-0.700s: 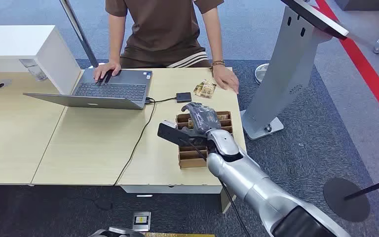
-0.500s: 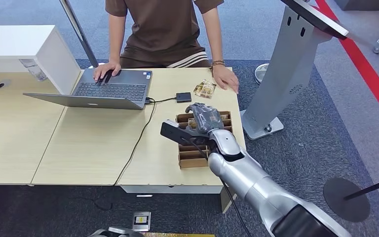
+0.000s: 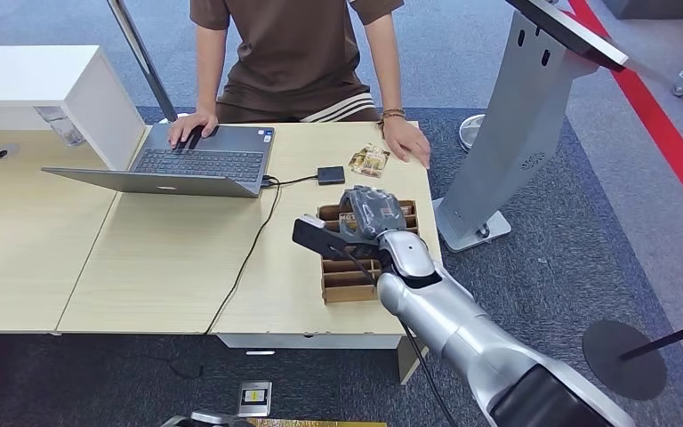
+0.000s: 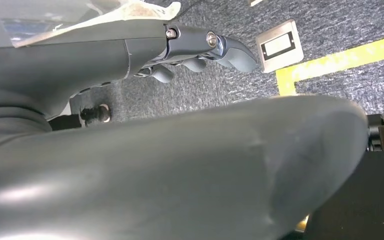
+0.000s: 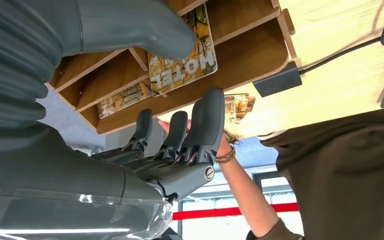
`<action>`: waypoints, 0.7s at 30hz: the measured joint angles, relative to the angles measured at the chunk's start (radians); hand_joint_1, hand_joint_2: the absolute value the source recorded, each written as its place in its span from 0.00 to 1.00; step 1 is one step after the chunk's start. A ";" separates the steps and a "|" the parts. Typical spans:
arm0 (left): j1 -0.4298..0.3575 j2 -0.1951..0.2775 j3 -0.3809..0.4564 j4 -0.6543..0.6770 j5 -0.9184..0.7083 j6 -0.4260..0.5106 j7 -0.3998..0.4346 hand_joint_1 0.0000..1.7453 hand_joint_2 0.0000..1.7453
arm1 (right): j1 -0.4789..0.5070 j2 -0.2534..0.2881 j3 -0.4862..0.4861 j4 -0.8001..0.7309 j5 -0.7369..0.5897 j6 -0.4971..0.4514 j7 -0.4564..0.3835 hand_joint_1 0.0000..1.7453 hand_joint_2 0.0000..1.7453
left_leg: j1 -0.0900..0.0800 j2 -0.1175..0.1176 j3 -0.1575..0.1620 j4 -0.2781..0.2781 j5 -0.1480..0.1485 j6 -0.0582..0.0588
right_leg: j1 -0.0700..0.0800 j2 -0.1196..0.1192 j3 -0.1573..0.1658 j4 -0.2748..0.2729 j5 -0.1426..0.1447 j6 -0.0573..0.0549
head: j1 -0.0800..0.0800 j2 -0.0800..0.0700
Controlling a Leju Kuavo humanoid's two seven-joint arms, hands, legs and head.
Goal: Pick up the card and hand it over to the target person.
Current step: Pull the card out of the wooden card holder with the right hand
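From the head view we see our right hand [image 3: 369,213] poised over the wooden card holder [image 3: 349,285] near the seated person [image 3: 298,53], so we judge the pick step is under way. The right wrist view shows spread fingers [image 5: 205,120] holding nothing beside the hotel card [image 5: 182,62] in its slot; next we must pinch its edge. In the left wrist view our left hand [image 4: 200,47] hangs over carpet, its grasp hard to read.

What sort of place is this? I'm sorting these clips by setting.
Probably a hotel-style reception desk staged in an office or lab: a light wooden desk with an open grey laptop, a brown wooden slotted card holder with a card printed "HOTEL", and a grey kiosk stand on carpet.
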State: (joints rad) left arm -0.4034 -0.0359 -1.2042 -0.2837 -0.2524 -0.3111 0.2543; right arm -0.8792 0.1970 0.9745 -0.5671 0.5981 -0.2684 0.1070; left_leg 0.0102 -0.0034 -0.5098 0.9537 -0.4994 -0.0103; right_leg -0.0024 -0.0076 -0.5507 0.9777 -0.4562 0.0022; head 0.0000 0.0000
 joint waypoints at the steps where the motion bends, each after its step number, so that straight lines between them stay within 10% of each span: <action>1: 0.000 0.000 0.001 0.000 0.001 -0.001 0.000 0.00 0.00 | 0.000 0.002 0.000 0.002 0.001 0.000 -0.001 0.51 1.00 | 0.000 0.000 0.000 0.000 0.000 0.000 | 0.000 0.000 0.000 0.000 0.000 0.000 | 0.000 0.000; 21: -0.008 -0.014 0.008 0.012 -0.003 -0.012 0.008 0.00 0.00 | -0.020 -0.001 -0.008 0.040 0.021 -0.002 0.041 0.47 1.00 | 0.000 -0.002 -0.001 0.001 0.000 0.000 | 0.000 -0.002 -0.001 0.001 0.000 0.000 | 0.000 0.000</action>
State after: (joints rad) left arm -0.4117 -0.0501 -1.1962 -0.2716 -0.2559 -0.3230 0.2628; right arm -0.8989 0.1958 0.9663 -0.5267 0.6190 -0.2707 0.1478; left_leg 0.0102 -0.0049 -0.5110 0.9546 -0.4991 -0.0102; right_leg -0.0024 -0.0092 -0.5514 0.9782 -0.4562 0.0024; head 0.0000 0.0000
